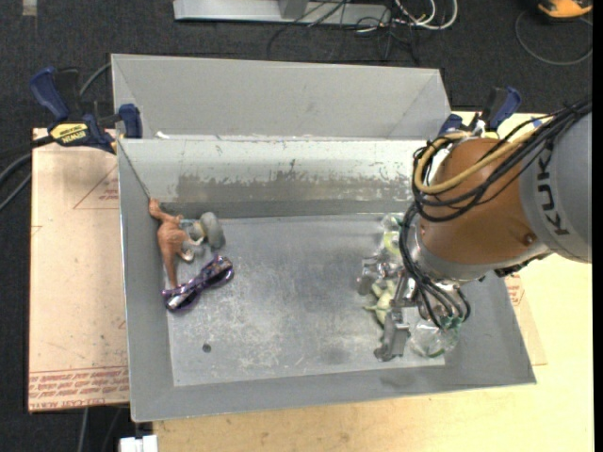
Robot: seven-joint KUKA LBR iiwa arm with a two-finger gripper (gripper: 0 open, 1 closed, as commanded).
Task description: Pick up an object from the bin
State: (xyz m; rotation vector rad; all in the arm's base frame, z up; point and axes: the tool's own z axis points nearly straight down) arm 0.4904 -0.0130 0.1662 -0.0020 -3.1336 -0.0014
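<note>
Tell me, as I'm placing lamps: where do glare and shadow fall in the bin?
Camera view: the back wall carries a pale streaky sheen; the floor is evenly lit; the arm overhangs and partly hides the heap at right; the dinosaur and sunglasses at left cast barely any shadow.

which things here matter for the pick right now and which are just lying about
In the job: tool, low at the right of the bin; small heap of pale green and clear bits under it.
Lying about: orange toy animal, grey piece, purple sunglasses, all by the left wall.
</note>
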